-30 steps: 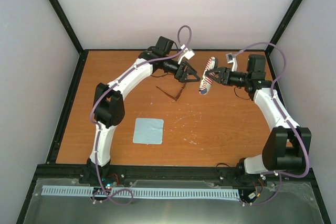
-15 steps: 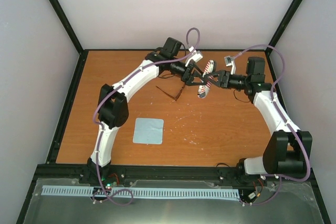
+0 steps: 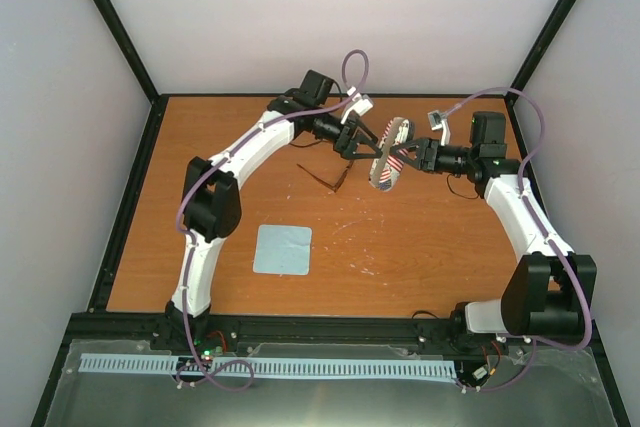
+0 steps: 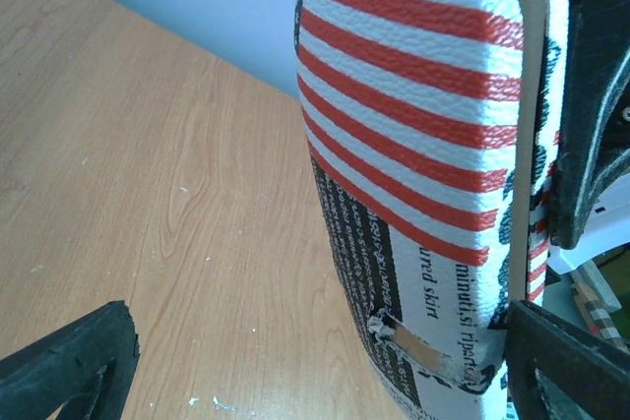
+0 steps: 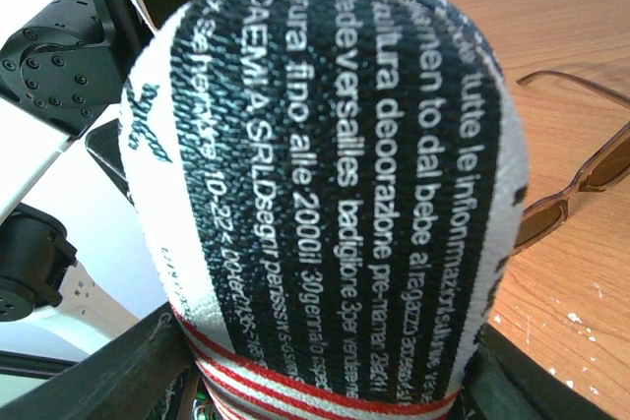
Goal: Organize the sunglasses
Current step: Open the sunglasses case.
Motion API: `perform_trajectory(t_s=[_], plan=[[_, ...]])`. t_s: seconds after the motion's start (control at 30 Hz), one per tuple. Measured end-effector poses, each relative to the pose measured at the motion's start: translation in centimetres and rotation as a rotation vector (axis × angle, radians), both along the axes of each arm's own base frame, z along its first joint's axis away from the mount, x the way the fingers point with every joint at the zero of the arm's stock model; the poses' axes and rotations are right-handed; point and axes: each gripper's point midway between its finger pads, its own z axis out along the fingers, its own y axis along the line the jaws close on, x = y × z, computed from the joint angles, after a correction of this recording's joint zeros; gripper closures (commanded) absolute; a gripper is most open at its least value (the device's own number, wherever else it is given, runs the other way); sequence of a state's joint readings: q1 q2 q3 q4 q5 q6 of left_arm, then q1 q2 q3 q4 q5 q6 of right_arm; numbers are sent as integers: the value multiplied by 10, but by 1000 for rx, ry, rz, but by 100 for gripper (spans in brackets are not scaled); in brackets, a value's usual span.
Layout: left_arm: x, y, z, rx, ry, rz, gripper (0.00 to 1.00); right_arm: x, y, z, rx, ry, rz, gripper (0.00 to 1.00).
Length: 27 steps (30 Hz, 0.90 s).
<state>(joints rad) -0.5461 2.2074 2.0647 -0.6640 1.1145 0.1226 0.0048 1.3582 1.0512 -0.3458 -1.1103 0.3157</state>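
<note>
The sunglasses (image 3: 330, 179) are seen lying on the desk (image 3: 430, 237), in the far half, just left of the middle. They are touched by neither tool. From the top view one thin temple arm is seen stretched out to the left, so they do not appear fully folded. In the right wrist view a brownish lens and a slim temple arm are seen at the right edge, flat on the wood.

A case (image 3: 386, 157) is held above the desk, just right of the sunglasses, with its long axis running away from the arm bases. It is covered in red and white stripes and in black panels with white print. It is pinched by the right tool (image 3: 408, 159), which comes in from the right. In the right wrist view, the case fills the frame and is pressed between the two dark fingers (image 5: 118, 371) at the bottom corners.

The left tool (image 3: 358, 142) is brought up to the case from the left and is spread wide. In the left wrist view, one finger (image 4: 74, 366) is seen well apart from the case. The other finger is seen right against the case's edge at the lower right; whether it touches cannot be told.

A light blue cloth (image 3: 282, 249) lies flat nearer the arm bases, well apart from the sunglasses.
</note>
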Motion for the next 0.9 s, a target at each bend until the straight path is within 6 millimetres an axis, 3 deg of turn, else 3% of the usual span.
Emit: perform_trajectory(t_s=[0.53,0.77,0.9], plan=[[3,-2,-26,17,32,-17,1,-7,-6,-13,-33,61,-30,97],[42,20,-62,132,-32,113,1,-32,4,0,9,62,52,97],[56,37,-77,164,-16,163,0,-36,5,-2,0,76,55,97]])
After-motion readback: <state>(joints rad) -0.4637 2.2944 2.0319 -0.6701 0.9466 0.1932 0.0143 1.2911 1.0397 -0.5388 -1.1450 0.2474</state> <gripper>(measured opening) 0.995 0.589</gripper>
